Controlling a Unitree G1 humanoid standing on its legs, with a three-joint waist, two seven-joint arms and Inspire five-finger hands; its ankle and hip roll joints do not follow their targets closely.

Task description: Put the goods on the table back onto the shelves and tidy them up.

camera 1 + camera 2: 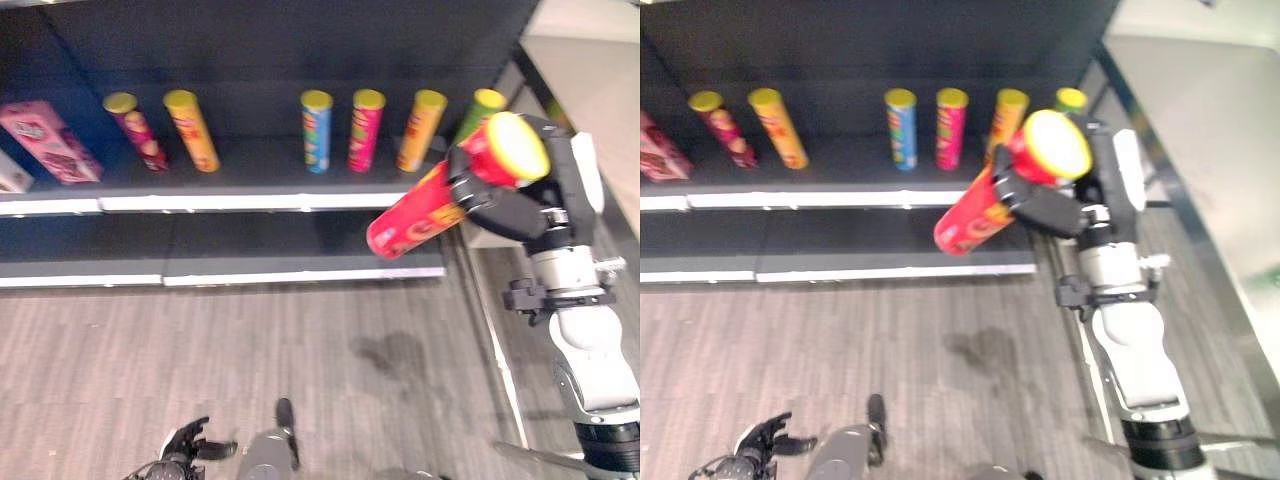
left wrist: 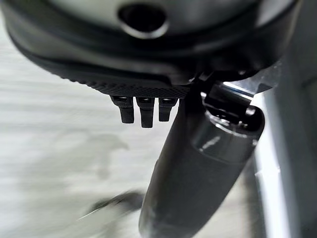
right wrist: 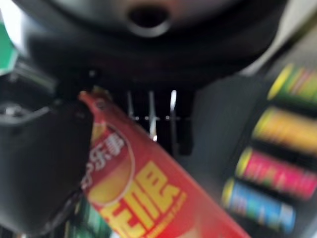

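A red chip can [image 1: 420,215] with a yellow lid hangs tilted in front of the right end of the dark shelf [image 1: 250,202], lid end up. My right hand [image 1: 510,205] is shut on its upper part; the right wrist view shows the can [image 3: 148,193] running out past the hand. On the upper shelf board stand a maroon can [image 1: 135,130], an orange-yellow can [image 1: 190,130], a blue can [image 1: 316,130], a pink can [image 1: 365,130], an orange can [image 1: 420,130] and a green can [image 1: 480,110]. My left hand [image 1: 185,445] hangs low over the floor, open and holding nothing.
A pink box [image 1: 50,140] lies at the left of the upper board, with a white box [image 1: 10,175] beside it. The lower shelf board [image 1: 300,272] is bare. A grey flat surface [image 1: 1200,120] runs along the right. Wood-look floor [image 1: 300,380] lies in front.
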